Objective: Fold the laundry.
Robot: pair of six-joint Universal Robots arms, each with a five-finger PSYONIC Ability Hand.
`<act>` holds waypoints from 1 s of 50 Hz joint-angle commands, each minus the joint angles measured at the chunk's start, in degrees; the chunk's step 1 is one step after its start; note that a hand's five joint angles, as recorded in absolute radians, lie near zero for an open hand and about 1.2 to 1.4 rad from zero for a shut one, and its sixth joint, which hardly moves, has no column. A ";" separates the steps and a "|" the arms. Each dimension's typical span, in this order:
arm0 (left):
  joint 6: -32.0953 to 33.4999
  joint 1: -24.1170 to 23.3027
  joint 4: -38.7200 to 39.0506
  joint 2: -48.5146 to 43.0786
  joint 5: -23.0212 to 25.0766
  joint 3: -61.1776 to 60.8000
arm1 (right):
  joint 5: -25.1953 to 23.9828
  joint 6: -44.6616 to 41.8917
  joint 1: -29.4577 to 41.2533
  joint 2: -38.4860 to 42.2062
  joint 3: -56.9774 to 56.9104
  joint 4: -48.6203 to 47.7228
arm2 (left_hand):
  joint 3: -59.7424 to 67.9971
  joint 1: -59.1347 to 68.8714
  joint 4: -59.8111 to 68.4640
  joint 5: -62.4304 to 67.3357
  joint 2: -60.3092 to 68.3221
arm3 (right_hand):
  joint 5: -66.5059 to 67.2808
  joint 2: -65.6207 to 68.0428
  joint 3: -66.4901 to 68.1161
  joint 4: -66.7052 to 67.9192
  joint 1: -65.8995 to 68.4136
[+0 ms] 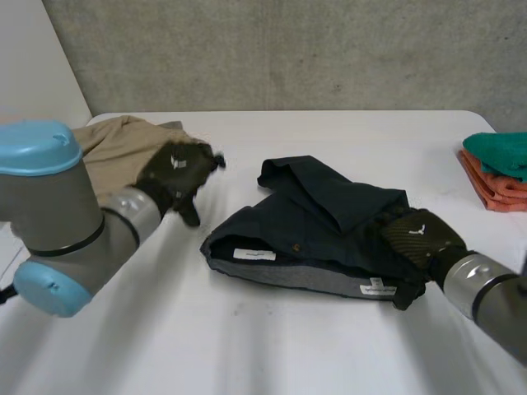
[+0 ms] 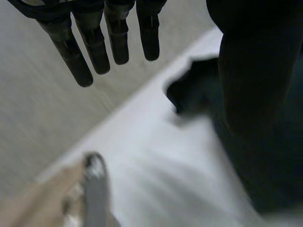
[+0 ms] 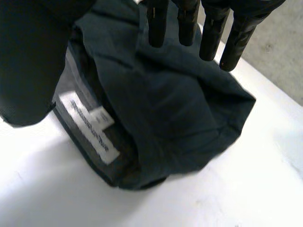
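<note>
A dark navy garment (image 1: 317, 226) lies crumpled in the middle of the white table (image 1: 272, 346), grey inner waistband and white labels showing along its near edge. My left hand (image 1: 177, 177) hovers above the table to the garment's left, fingers (image 2: 94, 47) straight and apart, holding nothing. My right hand (image 1: 416, 239) rests at the garment's right end, near the waistband corner. In the right wrist view its straight fingers (image 3: 208, 33) hang over the navy garment (image 3: 161, 109), with the thumb to one side; nothing is pinched.
A tan garment (image 1: 123, 148) lies at the table's far left, behind my left hand. A folded stack of teal and orange cloth (image 1: 498, 169) sits at the far right edge. A concrete wall runs behind the table.
</note>
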 commanded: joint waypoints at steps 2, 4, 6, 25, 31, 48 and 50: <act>3.51 1.49 -5.45 -1.94 6.65 -5.61 | 7.93 -0.98 1.08 6.35 -0.44 -7.61 | 3.89 3.53 3.80 3.52 3.83 | 8.38 9.52 10.04 8.52 10.11; 4.39 1.05 -5.54 -1.94 7.10 -6.40 | 8.28 -1.07 1.08 6.79 -0.44 -9.72 | 3.72 3.36 3.63 3.35 3.65 | 13.76 14.90 15.42 13.90 15.48; 5.10 0.53 -5.63 -1.94 7.45 -7.37 | 8.54 -1.07 1.08 7.05 -0.44 -10.69 | 3.38 3.02 3.30 3.01 3.32 | 17.98 19.11 19.64 18.11 19.70; 4.22 -5.36 2.97 -1.69 -5.45 -2.11 | 8.72 -7.22 0.90 13.73 -8.87 -11.58 | 59.37 59.01 59.29 59.00 59.31 | 66.21 67.35 67.87 66.35 67.94; 4.40 -4.93 9.22 2.01 -13.28 -0.35 | 8.46 -5.21 4.40 13.29 -14.66 -12.01 | 59.37 59.01 59.29 59.00 59.31 | 66.21 67.35 67.87 66.35 67.94; 1.15 -10.27 11.69 17.14 -16.37 -8.69 | 12.05 1.04 11.36 20.05 -31.36 -17.20 | 59.37 59.01 59.29 59.00 59.31 | 66.21 67.35 67.87 66.35 67.94; 0.01 -12.73 11.95 16.61 -16.37 -9.48 | 13.46 -1.24 11.10 22.43 -34.09 -17.46 | 59.37 59.01 59.29 59.00 59.31 | 66.21 67.35 67.87 66.35 67.94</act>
